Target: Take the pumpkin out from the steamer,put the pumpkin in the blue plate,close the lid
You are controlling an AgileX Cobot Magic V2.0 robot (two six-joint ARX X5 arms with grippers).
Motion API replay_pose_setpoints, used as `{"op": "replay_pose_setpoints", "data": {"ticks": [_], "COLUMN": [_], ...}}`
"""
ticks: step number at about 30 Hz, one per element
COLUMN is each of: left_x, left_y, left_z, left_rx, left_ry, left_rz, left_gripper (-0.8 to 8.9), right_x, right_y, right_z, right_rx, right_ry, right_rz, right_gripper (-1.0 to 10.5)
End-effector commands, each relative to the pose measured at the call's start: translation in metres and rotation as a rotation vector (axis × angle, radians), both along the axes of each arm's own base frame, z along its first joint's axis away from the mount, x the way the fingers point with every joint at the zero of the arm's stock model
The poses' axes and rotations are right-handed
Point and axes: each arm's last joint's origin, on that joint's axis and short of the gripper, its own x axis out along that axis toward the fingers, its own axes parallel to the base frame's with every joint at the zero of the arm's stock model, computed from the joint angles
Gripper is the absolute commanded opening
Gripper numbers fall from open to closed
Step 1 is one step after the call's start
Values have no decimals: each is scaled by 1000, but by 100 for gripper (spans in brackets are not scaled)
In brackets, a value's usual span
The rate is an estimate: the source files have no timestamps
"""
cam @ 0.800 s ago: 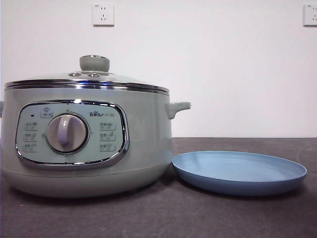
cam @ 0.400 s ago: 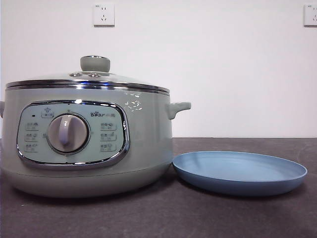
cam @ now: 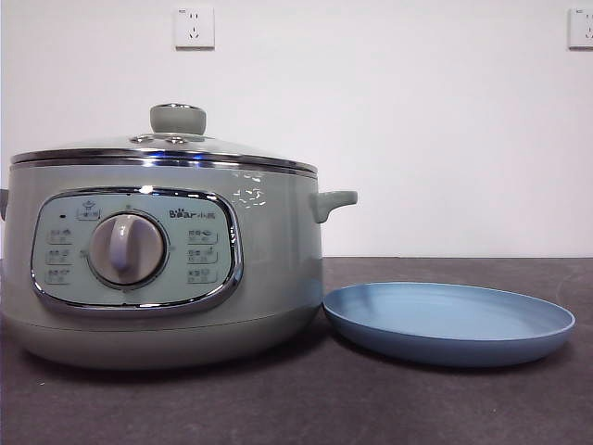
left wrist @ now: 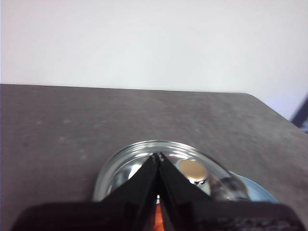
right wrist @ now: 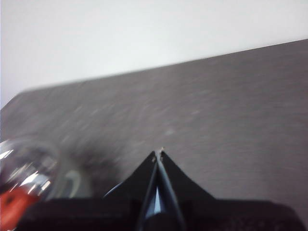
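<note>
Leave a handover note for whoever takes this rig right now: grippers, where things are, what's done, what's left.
Left gripper: shut, empty, above the lid.
Right gripper: shut, empty, off to the side of the steamer.
The lid sits on the steamer. The pumpkin shows as orange-red through the glass, inside.
The blue plate sits beside the steamer, nothing on it.
Done: nothing.
Left: lift the lid, move pumpkin to plate, close the lid.

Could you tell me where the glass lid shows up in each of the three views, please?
Front view: the lid sits closed on the steamer, left of the blue plate.
Left wrist view: low centre, behind the shut left gripper.
Right wrist view: blurred at the lower left edge.
Shared landmark: the dark table.
</note>
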Motion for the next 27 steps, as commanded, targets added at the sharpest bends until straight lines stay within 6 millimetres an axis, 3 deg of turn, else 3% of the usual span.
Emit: {"op": "replay_pose_setpoints", "data": {"ticks": [1,5,9,12,20,27], "left_x": [6,14,20,22,30,58], "left_y": [-1,-2,-3,-4,-12,-38], "left_z": [6,8,3,1,5,21], "left_rx": [12,-3,-16,-20,-58,103], "left_ry": [1,53,120,142,196,249], "left_rz": [-62,-121,-148,-153,-188,-200], "left_gripper": [-1,14,291,381,377,377], "right_x": [6,13,17,18,19,18], "right_y": [4,9,11,12,13,13], "right_z": [11,17,17,16,16,14], "right_rx": [-61,-41,-25,-23,-23,-17], "right_ry": [-1,19,27,38,41,63], "right_rz": [148,353,414,421,425,424], "right_gripper": [2,44,358,566,566,563]}}
